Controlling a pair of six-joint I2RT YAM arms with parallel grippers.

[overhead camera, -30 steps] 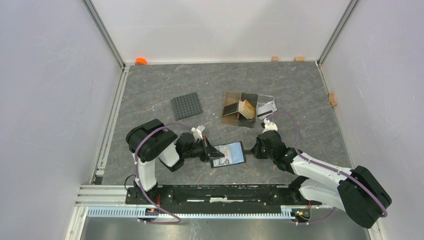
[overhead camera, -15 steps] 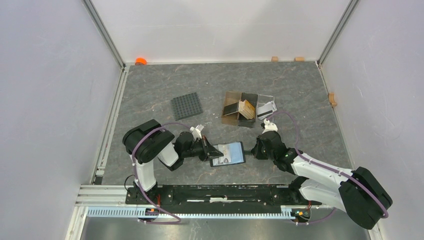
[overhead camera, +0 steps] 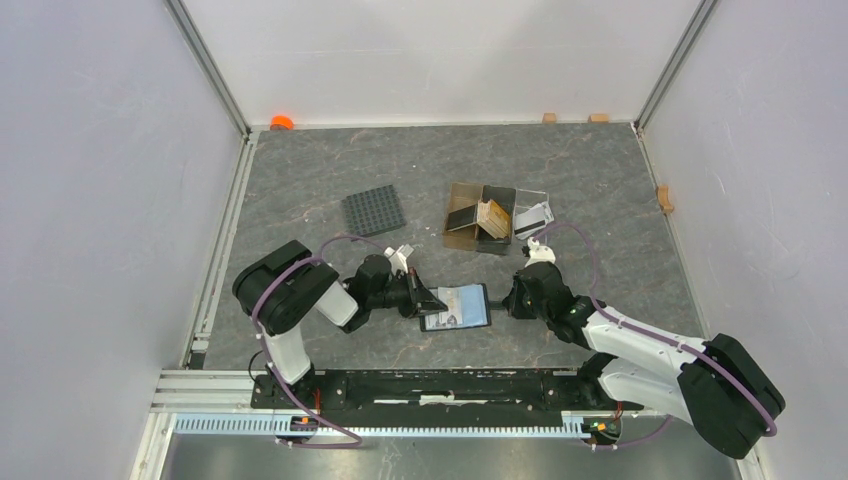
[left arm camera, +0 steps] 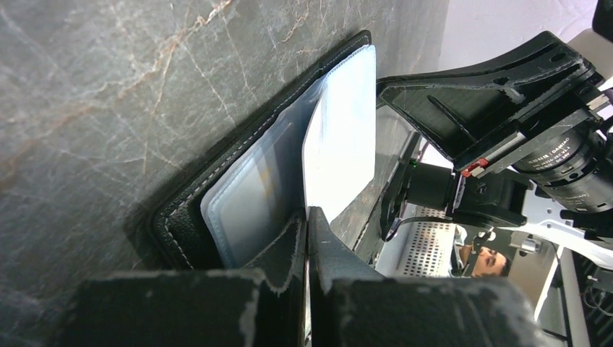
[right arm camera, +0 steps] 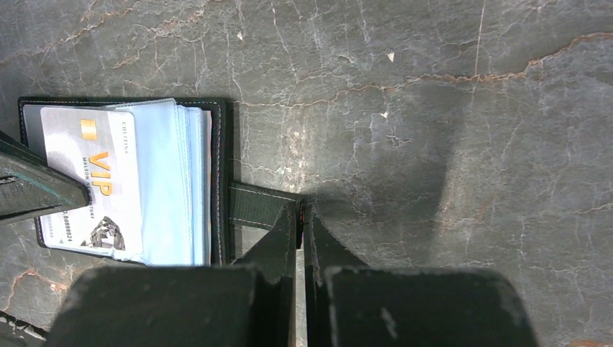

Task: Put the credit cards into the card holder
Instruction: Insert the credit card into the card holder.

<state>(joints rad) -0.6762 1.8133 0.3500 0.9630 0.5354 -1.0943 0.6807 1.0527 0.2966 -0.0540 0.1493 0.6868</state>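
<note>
The black card holder (overhead camera: 472, 312) lies open on the table between my arms, pale blue-grey sleeves up. My left gripper (overhead camera: 428, 299) is shut on a white VIP credit card (right arm camera: 92, 181) that lies over the holder's left sleeves. In the left wrist view the card (left arm camera: 340, 137) is edge-on between the closed fingers, at the holder (left arm camera: 238, 195). My right gripper (right arm camera: 300, 211) is shut on the holder's strap tab (right arm camera: 256, 205) at its right edge. More tan-orange cards (overhead camera: 493, 217) stand in the brown box.
A brown translucent compartment box (overhead camera: 462, 222) and a clear tray (overhead camera: 533, 213) holding whitish cards stand behind the holder. A black gridded mat (overhead camera: 374, 211) lies at the back left. An orange object (overhead camera: 282, 122) sits in the far left corner.
My left gripper has moved slightly right toward the holder with the card, and its arm's elbow has swung left. The right arm and the holder have stayed still.
</note>
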